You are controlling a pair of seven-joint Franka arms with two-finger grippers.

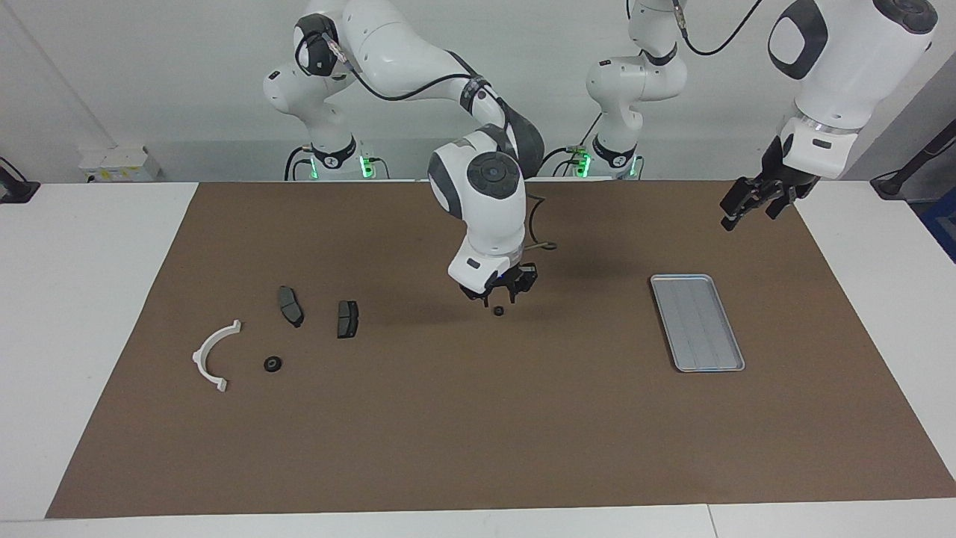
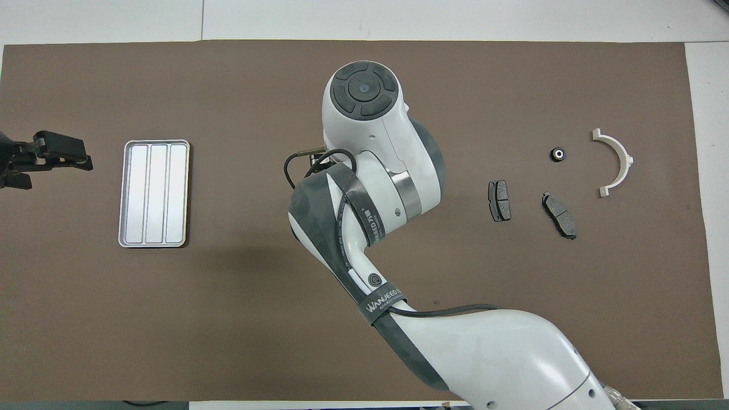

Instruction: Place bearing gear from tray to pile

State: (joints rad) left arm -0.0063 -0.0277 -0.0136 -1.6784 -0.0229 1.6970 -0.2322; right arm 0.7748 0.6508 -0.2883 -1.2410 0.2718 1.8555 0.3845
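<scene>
A small black bearing gear (image 1: pixel 498 311) lies on the brown mat mid-table, apart from the tray. My right gripper (image 1: pixel 500 298) hangs low right over it, open, with a fingertip on either side; I cannot tell whether it touches the gear. In the overhead view the right arm hides both. The silver tray (image 1: pixel 697 321) (image 2: pixel 154 193) lies empty toward the left arm's end. The pile sits toward the right arm's end: a white half-ring bracket (image 1: pixel 215 356) (image 2: pixel 616 162), two dark brake pads (image 1: pixel 290 305) (image 1: pixel 347 318) and another bearing gear (image 1: pixel 272 364) (image 2: pixel 557 154). My left gripper (image 1: pixel 750 200) (image 2: pixel 68 158) waits open, holding nothing.
The brown mat (image 1: pixel 478 433) covers most of the white table. The left gripper hangs over the mat's edge beside the tray. The right arm's forearm (image 2: pixel 364 228) stretches over the middle of the mat.
</scene>
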